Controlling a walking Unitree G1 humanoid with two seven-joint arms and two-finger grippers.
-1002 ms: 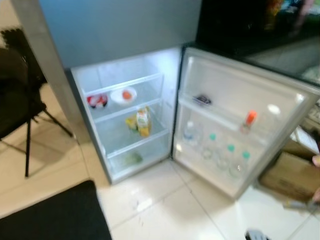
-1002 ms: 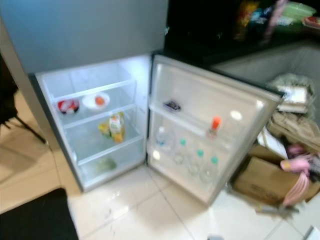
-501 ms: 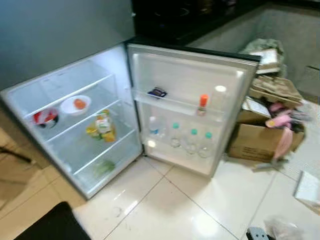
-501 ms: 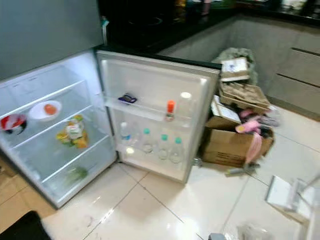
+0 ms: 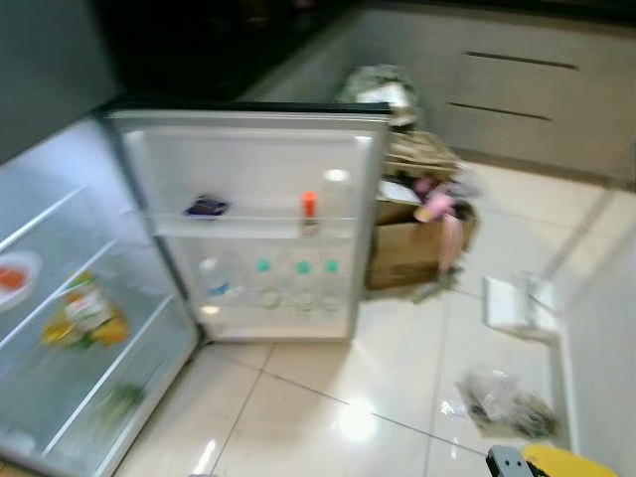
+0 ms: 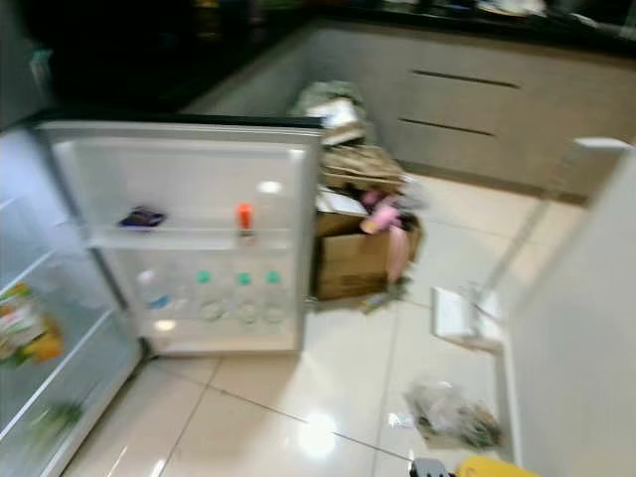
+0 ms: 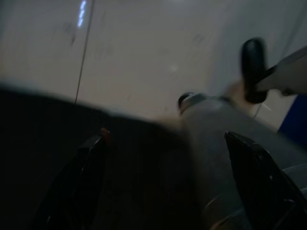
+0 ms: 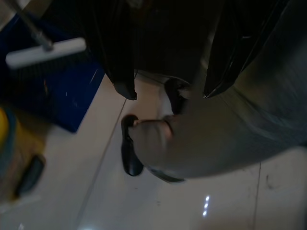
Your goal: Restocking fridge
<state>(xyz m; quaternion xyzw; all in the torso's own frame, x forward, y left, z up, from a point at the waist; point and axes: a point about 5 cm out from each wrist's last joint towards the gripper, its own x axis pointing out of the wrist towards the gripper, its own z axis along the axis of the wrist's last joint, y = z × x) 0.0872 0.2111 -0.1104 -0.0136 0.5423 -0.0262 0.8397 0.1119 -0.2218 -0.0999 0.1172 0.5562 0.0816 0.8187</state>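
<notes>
The fridge stands open at the left, its lit shelves (image 5: 60, 328) holding a yellow-labelled pack (image 5: 87, 313), a white bowl with something orange (image 5: 10, 280) and a green item (image 5: 119, 397) low down. The swung-out door (image 5: 248, 149) carries an orange-capped bottle (image 5: 309, 211), a small dark item (image 5: 207, 207) and several green-capped water bottles (image 5: 298, 288). My left gripper (image 7: 172, 191) hangs open over dark matting and pale tile. My right gripper (image 8: 168, 91) is open above the tile, beside a person's leg in grey trousers.
A cardboard box (image 5: 407, 253) with pink things (image 5: 437, 204) and piled paper stands right of the door. A crumpled bag (image 5: 502, 402) and a white item (image 5: 512, 303) lie on the glossy tiles. Grey cabinets (image 5: 517, 89) line the back. A yellow object (image 5: 566, 462) is near my feet.
The whole picture has slid left, so the camera has turned right. The fridge interior now sits at the left edge, and the cabinets and floor clutter have come into view.
</notes>
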